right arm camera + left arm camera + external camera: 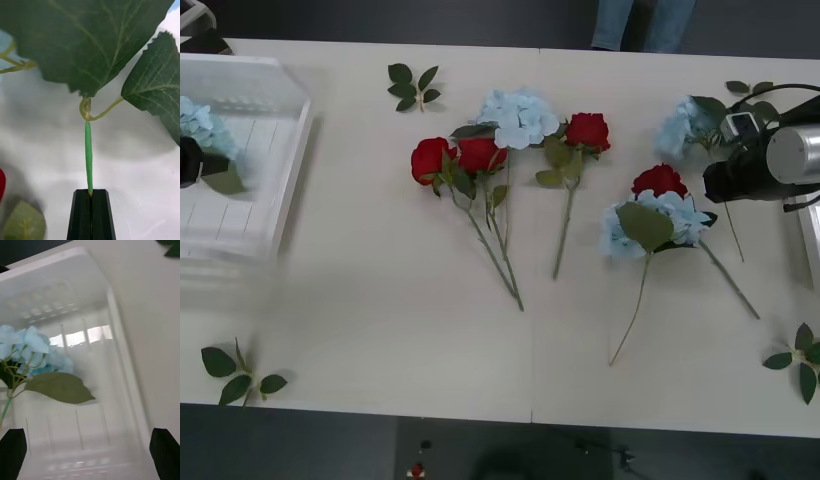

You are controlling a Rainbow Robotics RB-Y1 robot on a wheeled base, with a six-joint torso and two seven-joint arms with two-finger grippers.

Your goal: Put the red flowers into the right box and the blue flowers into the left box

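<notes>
Hovering over the left box [275,160], the left gripper [90,453] was spread wide above a blue flower [33,352] lying inside. At far right, the right gripper [90,195] pinched a blue flower's stem [88,157]; carrying it leftward should clear the red flowers [460,158].

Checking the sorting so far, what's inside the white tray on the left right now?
Inside the left box a blue flower with a big leaf shows, over the ribbed floor; the open left gripper hangs above. The floor under the bloom is covered, so anything beneath can't be seen.
</notes>
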